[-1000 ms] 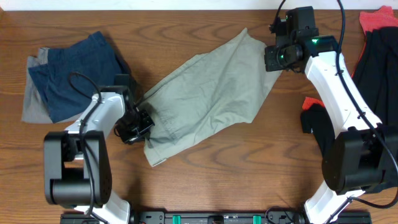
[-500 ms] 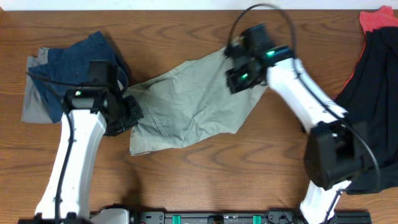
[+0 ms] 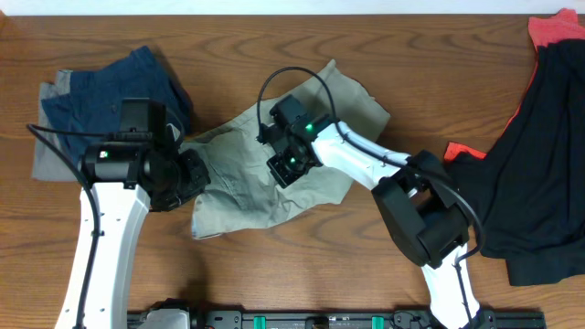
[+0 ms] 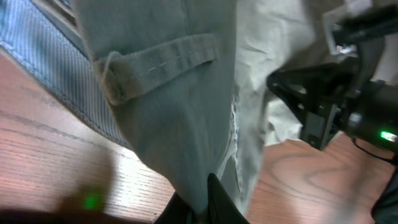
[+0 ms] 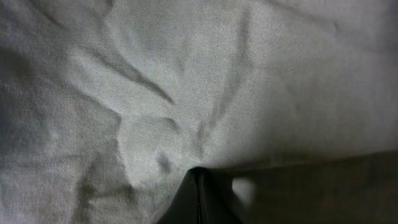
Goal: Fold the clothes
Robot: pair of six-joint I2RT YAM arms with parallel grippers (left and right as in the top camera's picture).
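Note:
The khaki-beige shorts (image 3: 247,187) lie crumpled in the middle of the table. My left gripper (image 3: 189,174) is shut on their left waistband edge; in the left wrist view the cloth (image 4: 180,93) with a belt loop hangs from the jaws (image 4: 208,199). My right gripper (image 3: 287,164) is over the middle of the shorts, shut on a pinch of khaki cloth (image 5: 186,93) at its fingertips (image 5: 199,177). Navy shorts (image 3: 110,100) lie on a grey piece (image 3: 46,160) at the far left. A black-and-red garment (image 3: 539,146) lies at the right.
The right arm's gripper body (image 4: 323,106) shows in the left wrist view, close to the left gripper. Bare wood table (image 3: 302,265) lies in front of the shorts. The black garment spreads over the right edge of the table.
My right gripper has swept left and toward the front over the shorts, whose far end still lies spread out at the back right. The left gripper has risen, still holding the waistband.

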